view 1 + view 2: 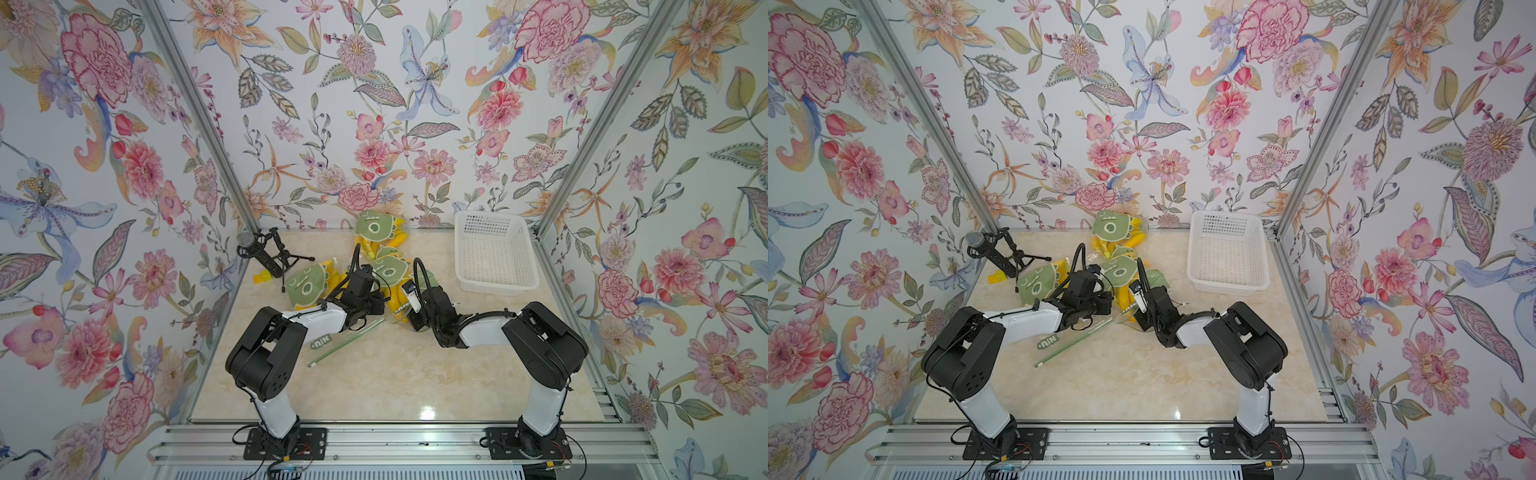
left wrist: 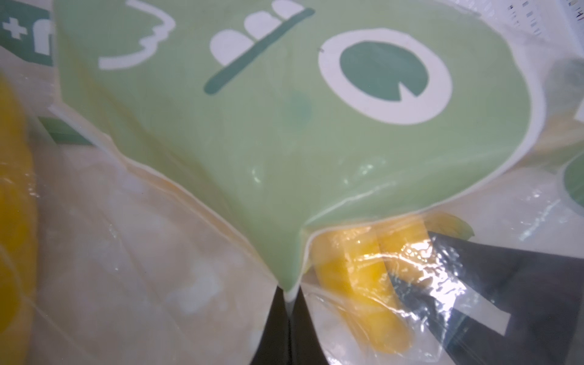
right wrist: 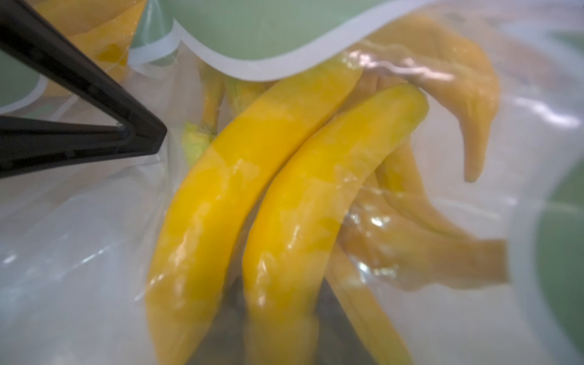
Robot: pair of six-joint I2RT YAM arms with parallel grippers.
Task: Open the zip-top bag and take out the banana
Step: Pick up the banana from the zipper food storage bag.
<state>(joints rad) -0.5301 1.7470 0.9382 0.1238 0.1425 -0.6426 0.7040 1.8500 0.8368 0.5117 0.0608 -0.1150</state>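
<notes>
Left gripper [image 2: 289,316]: fingers pressed together, pinching a fold of the zip-top bag [image 2: 284,126]. The bananas [image 3: 316,205] lie just ahead of the right gripper [image 2: 505,284], inside the film. Its fingers are partly spread. I would hold the pinch taut and close on fruit alone, not film.

Wallpaper [image 1: 374,83] is wild: pink, orange and lilac flowers with green leaves on white. Table [image 1: 395,374] is cream marble. The zip-top bag [image 2: 252,126] is clear with a pale green cartoon face, white outline, dark green eye ringed in white. Bananas [image 3: 284,205] inside are bright yellow. Basket [image 1: 492,257] is plain white mesh, mic [image 1: 262,257] black, arms [image 1: 266,357] black and white.
</notes>
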